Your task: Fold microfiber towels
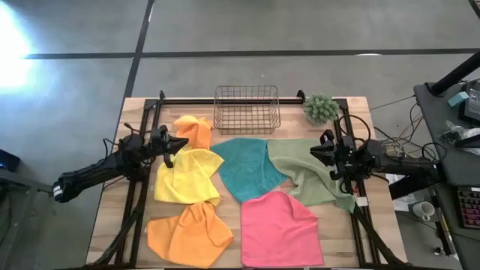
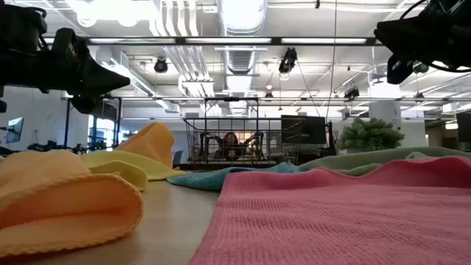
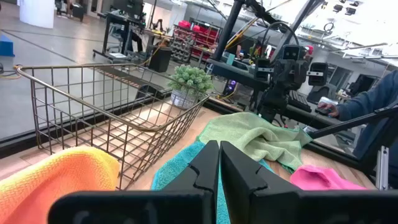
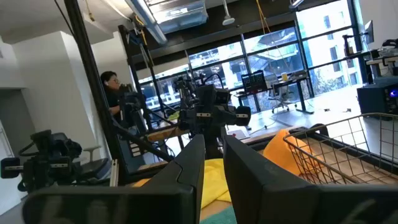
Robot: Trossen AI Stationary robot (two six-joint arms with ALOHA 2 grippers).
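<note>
Six microfiber towels lie spread or crumpled on the wooden table: an orange one (image 1: 193, 129) by the basket, a yellow one (image 1: 187, 174), a second orange one (image 1: 191, 232), a teal one (image 1: 244, 166), an olive green one (image 1: 307, 169) and a pink one (image 1: 281, 229). My left gripper (image 1: 178, 142) hovers shut and empty above the far edge of the yellow towel; its fingers (image 3: 211, 163) point toward the teal one. My right gripper (image 1: 321, 147) hangs above the olive green towel with a narrow gap between its fingers (image 4: 194, 163), holding nothing.
A wire basket (image 1: 247, 109) stands at the far middle of the table, with a small green spiky plant (image 1: 321, 109) to its right. Dark frame rails (image 1: 139, 187) run along both table sides. People show in the room beyond the table.
</note>
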